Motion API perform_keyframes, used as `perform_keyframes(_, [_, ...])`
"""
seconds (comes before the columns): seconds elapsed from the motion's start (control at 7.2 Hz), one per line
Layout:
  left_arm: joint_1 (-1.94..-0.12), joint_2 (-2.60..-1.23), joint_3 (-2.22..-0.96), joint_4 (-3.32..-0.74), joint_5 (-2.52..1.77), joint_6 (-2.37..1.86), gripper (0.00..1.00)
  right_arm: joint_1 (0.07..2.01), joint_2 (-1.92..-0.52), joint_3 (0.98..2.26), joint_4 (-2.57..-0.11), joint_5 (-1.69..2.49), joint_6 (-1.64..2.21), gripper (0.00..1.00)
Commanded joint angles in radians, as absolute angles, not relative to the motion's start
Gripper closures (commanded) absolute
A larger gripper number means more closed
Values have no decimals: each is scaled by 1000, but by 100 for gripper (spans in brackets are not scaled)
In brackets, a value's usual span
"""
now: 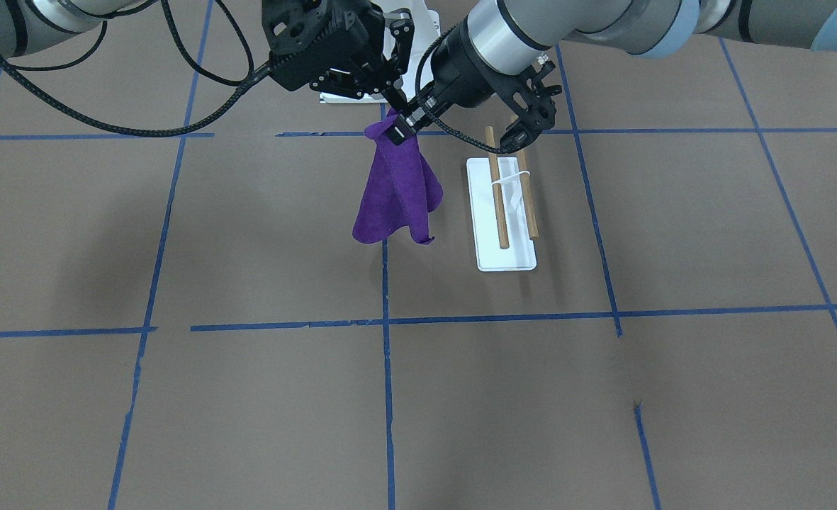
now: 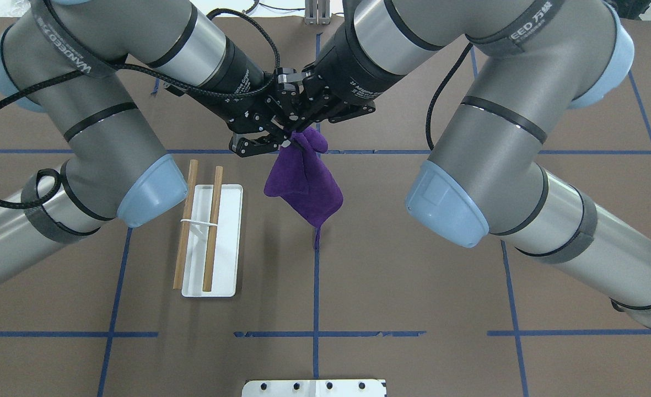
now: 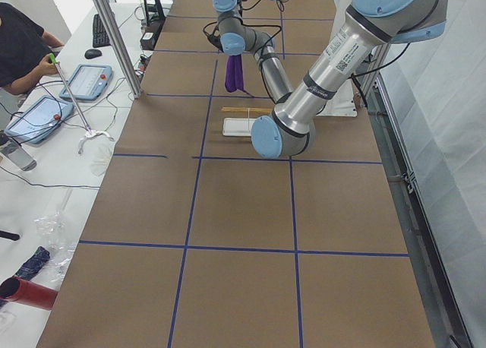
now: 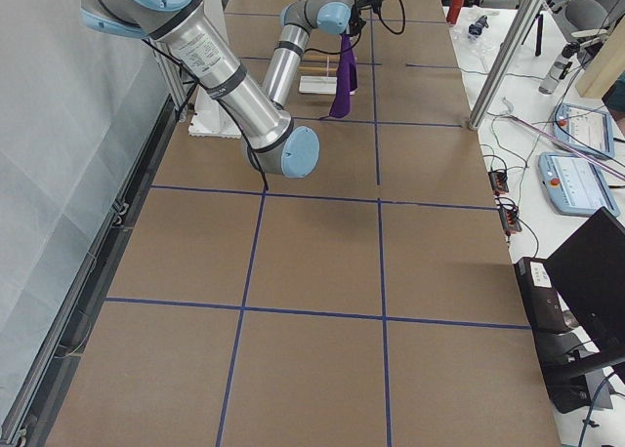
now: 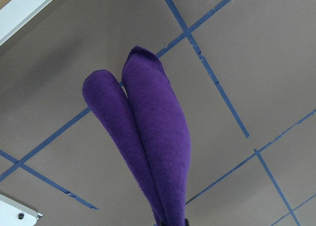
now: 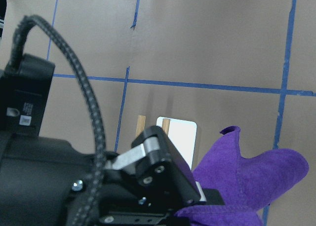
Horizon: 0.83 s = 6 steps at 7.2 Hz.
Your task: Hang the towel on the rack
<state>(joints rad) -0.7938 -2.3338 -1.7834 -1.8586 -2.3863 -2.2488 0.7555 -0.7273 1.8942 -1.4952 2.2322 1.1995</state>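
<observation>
Towel held up mid-table, rack to one side, hanging not yet begun.

Overhead view, reading across: the rack (image 2: 229, 231) lies flat on the table (image 2: 413, 275), two wooden dowels (image 2: 213, 226) running side by side over its white base, nothing draped on them. Just right of it, the left gripper (image 2: 281, 140) is pinched onto the top corner of the towel (image 2: 303, 187), which hangs in a loose purple cone well clear of the dowels. The right gripper (image 2: 300, 124) crowds the same bunched corner; I cannot tell whether its jaws are closed on the cloth. Judged step: lift and regrasp, before the carry. Next move likely needs a second edge taken so the cloth spreads, then a sideways carry over the dowels and a lowering across them.
</observation>
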Motion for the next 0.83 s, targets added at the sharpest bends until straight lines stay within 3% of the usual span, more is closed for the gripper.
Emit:
perform_keyframes(0.0, [-793, -2333, -1787, -1859, -2385, -2244, 100, 753, -764, 1910, -1429, 2224, 1196, 0])
perform_keyframes(0.42, [-795, -2309, -1792, -1859, -2384, -2237, 100, 851, -886, 1999, -1379, 2343, 1197, 0])
perform_keyframes(0.69, [-798, -2239, -1888, -1858, -2384, -2064, 100, 972, -998, 2046, -1376, 2459, 1193, 0])
